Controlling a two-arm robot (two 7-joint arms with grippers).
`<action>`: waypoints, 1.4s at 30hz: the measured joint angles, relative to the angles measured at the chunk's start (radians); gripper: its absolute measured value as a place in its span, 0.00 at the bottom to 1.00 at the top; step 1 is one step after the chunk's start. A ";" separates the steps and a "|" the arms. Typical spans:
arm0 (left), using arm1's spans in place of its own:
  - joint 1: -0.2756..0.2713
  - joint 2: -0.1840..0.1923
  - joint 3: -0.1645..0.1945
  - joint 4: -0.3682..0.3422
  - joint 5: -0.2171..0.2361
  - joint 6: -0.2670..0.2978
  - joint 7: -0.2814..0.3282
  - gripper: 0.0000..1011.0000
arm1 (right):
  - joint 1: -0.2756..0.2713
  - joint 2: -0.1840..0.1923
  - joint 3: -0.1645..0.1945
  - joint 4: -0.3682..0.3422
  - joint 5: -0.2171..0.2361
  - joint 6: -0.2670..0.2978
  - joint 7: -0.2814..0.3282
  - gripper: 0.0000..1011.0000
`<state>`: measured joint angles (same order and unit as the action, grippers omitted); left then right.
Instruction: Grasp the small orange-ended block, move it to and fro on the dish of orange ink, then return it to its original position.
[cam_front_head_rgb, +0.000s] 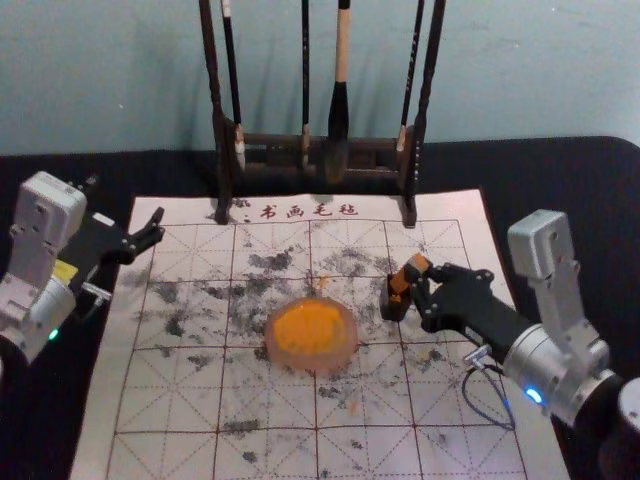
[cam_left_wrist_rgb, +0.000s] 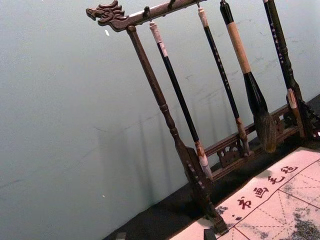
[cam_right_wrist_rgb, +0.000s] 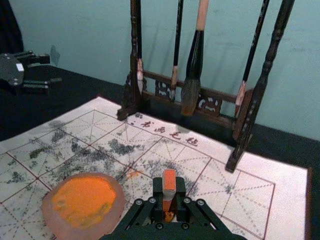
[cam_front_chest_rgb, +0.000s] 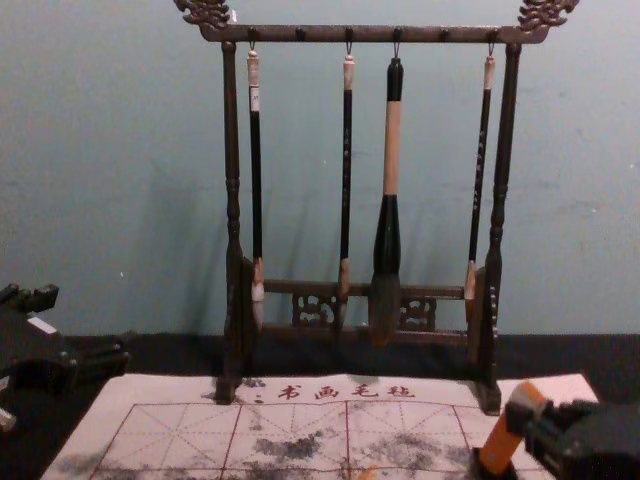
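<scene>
The head view is showing the right tool (cam_front_head_rgb: 421, 284) reaching in from the right and gripping the small orange-ended block (cam_front_head_rgb: 416, 263) over a dark holder (cam_front_head_rgb: 388, 304), which is sitting on the printed mat (cam_front_head_rgb: 160, 420) to the right of the dish (cam_front_head_rgb: 349, 350) of orange ink (cam_front_head_rgb: 308, 327). The right wrist view is looking down on the block's end, with the tool's fingers (cam_right_wrist_rgb: 158, 189) pressing on both sides of it. The chest view is giving the slant that the wrist view is flattening: the block is leaning, its upper end tipping toward the right tool and its lower end meeting the holder. How deep it is sitting there, I cannot tell.

The left tool (cam_front_head_rgb: 157, 226) is waiting, spread and ungrasping, beyond the mat's left edge. The left wrist view is taking in the brush rack (cam_front_head_rgb: 275, 155) and its hanging brushes (cam_front_head_rgb: 340, 110). The chest view is showing the rack's carved top bar (cam_front_chest_rgb: 370, 34), which the head view is cutting off above.
</scene>
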<state>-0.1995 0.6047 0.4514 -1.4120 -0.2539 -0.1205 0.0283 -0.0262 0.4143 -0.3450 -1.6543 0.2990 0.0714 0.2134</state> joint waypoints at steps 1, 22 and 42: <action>0.000 0.000 0.000 0.000 0.000 0.000 0.000 0.99 | 0.002 0.006 0.009 -0.014 0.003 0.017 0.009 0.13; 0.000 0.000 0.000 0.000 0.000 0.000 0.000 0.99 | 0.160 0.110 0.002 -0.047 0.068 0.147 0.258 0.13; 0.000 0.000 0.000 0.000 0.000 0.000 0.000 0.99 | 0.362 0.089 -0.203 0.103 0.078 0.228 0.413 0.13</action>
<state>-0.1995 0.6047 0.4513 -1.4120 -0.2539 -0.1205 0.0283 0.3356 0.5031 -0.5476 -1.5516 0.3769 0.2998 0.6262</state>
